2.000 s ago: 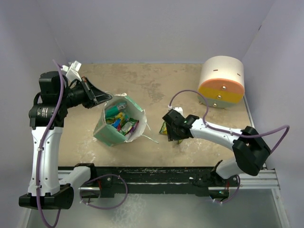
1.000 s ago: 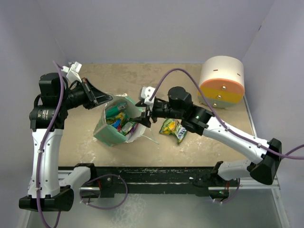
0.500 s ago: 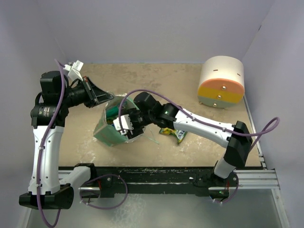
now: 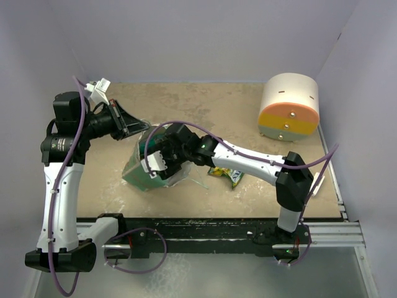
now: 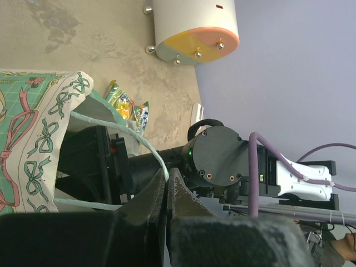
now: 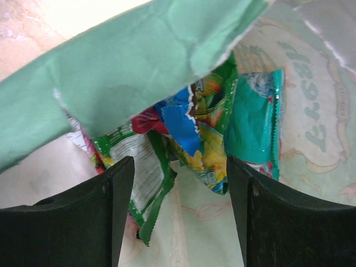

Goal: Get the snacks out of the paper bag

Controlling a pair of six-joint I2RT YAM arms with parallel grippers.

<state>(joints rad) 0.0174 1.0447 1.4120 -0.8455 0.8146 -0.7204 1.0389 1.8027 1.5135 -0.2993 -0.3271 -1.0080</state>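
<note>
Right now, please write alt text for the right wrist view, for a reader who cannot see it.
The right gripper, its two dark fingers open, points into the mint-green paper bag at a pile of snacks: a teal packet, a green-and-white packet and a yellow-green one. A fold of the bag's wall crosses the top.
</note>
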